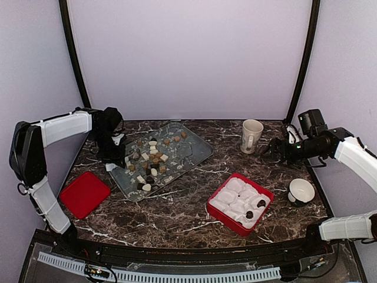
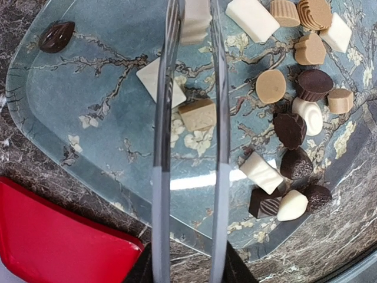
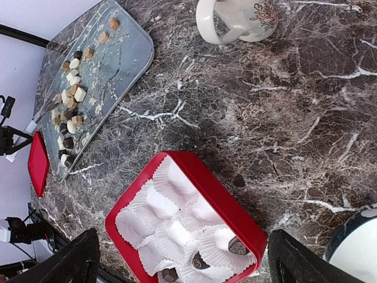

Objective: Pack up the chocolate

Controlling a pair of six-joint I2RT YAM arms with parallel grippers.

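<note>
Left end effector [image 2: 194, 12]: narrowed round cream chocolate [image 2: 195, 26], grip unclear | right end effector [image 1: 270, 148]: wide open, empty | others dark, tan, cream on tray [image 2: 88, 88]

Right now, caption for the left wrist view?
Left gripper straddles a tan chocolate on the floral tray, red lid beside it.

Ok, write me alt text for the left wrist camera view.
The left gripper reaches over a blossom-patterned glass tray, a white chocolate between its fingertips. More dark, tan and white chocolates lie scattered to the right; a red lid shows bottom left.
</note>
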